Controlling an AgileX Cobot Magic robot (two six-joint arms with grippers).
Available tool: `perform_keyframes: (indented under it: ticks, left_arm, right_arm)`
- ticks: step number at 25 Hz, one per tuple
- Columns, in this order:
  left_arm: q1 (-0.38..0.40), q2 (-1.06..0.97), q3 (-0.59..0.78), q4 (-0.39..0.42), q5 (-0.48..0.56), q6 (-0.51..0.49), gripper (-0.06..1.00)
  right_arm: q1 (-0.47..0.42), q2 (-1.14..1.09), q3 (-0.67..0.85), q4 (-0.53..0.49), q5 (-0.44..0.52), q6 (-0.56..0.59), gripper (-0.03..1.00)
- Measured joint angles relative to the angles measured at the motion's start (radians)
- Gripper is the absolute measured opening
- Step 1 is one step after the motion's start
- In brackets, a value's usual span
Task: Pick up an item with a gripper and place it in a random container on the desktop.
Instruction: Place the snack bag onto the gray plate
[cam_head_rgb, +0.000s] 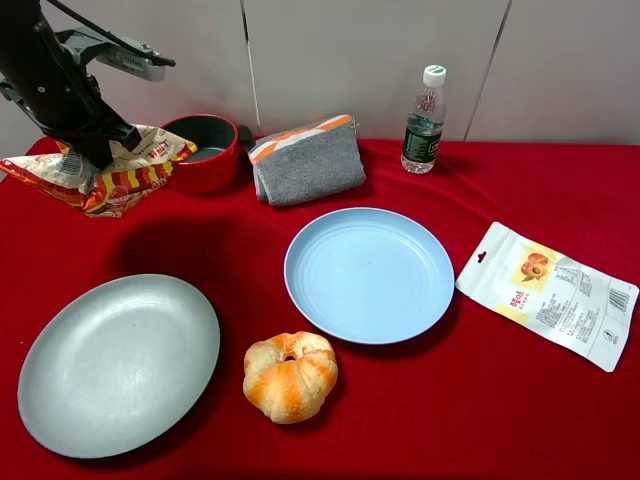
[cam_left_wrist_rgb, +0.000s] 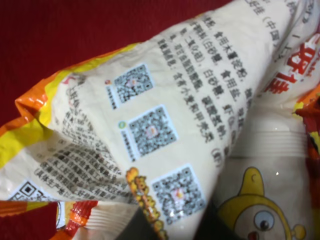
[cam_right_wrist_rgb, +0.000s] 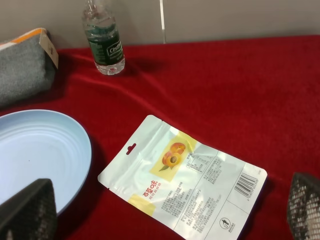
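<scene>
The cream-white snack bag (cam_head_rgb: 125, 175) with red-and-yellow striped edges hangs crumpled at the far left, next to the red pot. My left gripper (cam_head_rgb: 92, 160) is shut on it from above, and a shadow lies on the cloth below. In the left wrist view the bag (cam_left_wrist_rgb: 165, 125) fills the frame, with a dark finger (cam_left_wrist_rgb: 145, 227) at its edge. The grey-green plate (cam_head_rgb: 118, 362) lies empty at the front left, well in front of the bag. My right gripper (cam_right_wrist_rgb: 167, 207) is open and empty above the table's right side; it is out of the exterior view.
A red pot (cam_head_rgb: 205, 150), a grey folded towel (cam_head_rgb: 305, 160) and a water bottle (cam_head_rgb: 424, 120) stand along the back. A light blue plate (cam_head_rgb: 368, 273) lies in the middle, a bread roll (cam_head_rgb: 291, 375) in front, and a flat white fruit pouch (cam_head_rgb: 548, 292) at the right.
</scene>
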Motion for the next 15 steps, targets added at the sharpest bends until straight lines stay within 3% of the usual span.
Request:
perform_keyframes:
  ticks: [15]
  left_arm:
    - [-0.052,-0.125,0.000,-0.022,0.143,-0.012,0.00]
  right_arm:
    - [0.000,0.000,0.000,0.000,0.000,0.000,0.69]
